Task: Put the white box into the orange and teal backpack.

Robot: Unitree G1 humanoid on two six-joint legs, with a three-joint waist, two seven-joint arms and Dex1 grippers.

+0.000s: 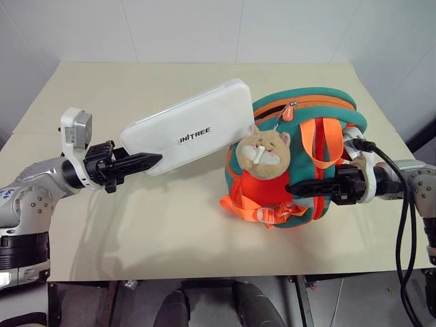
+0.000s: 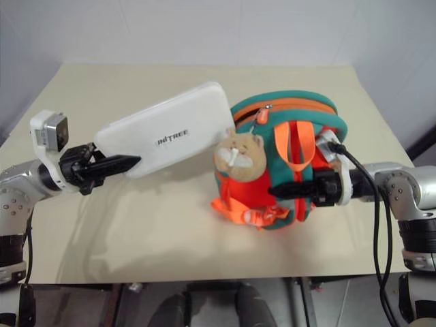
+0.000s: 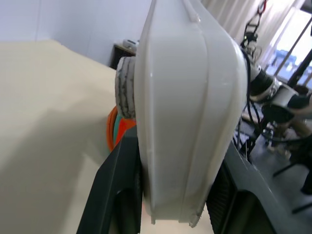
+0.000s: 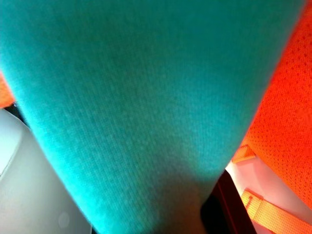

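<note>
Above the beige table, the left gripper was clamped on one short end of the white box, its two black fingers pressed against the box's opposite flat faces. The box was lifted clear of the tabletop and slanted, its far end raised toward the orange and teal backpack and reaching just beside the zipper at the bag's top. It was thin and flat, with rounded corners and small grey lettering on the upper face.

At the backpack's right side, the right gripper was pinched tight on the bag's teal fabric, near the orange webbing straps. The backpack stood upright on the table to the right of the box, with orange mesh on its front and a tan plush animal charm hanging there, just below the box's raised end.
</note>
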